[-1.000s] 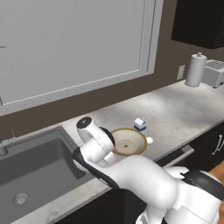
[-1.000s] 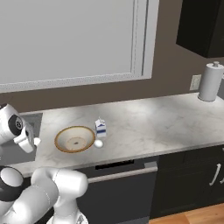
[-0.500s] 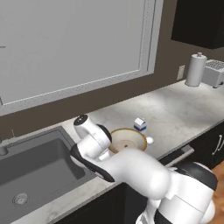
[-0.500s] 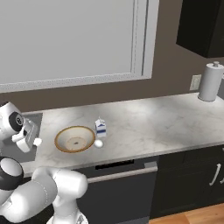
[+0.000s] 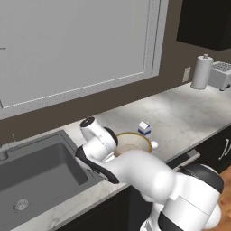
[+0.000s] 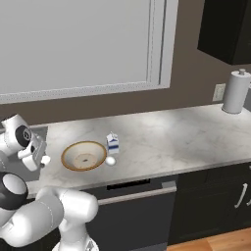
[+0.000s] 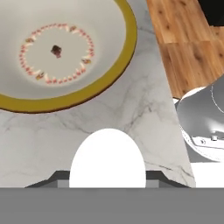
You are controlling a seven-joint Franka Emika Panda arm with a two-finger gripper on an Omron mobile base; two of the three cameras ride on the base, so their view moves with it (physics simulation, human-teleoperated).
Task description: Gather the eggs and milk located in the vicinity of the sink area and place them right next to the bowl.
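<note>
Item: egg in hand (image 7: 107, 158). You had the hand (image 6: 38, 156) closed narrow on this white egg, which sat at the lower centre of the hand view between the finger tips, above bare counter (image 7: 87, 118) just below the bowl's rim. Handling, as judged: light, smooth, brittle; a hold across its widest part looked right, and you should squeeze no harder.

Item: second egg (image 6: 111, 160). It lay on the counter, just right of the bowl in the right base view.

Item: milk (image 6: 112, 143). It stood upright just beside that egg, near the bowl's right edge. Judged light and stiff; you would take it by its flat sides.

Item: bowl (image 6: 84, 155). It held nothing but a dark spot at its centre.

Item: sink (image 5: 36, 167). The basin at the left of the left base view showed a drain and no goods.
</note>
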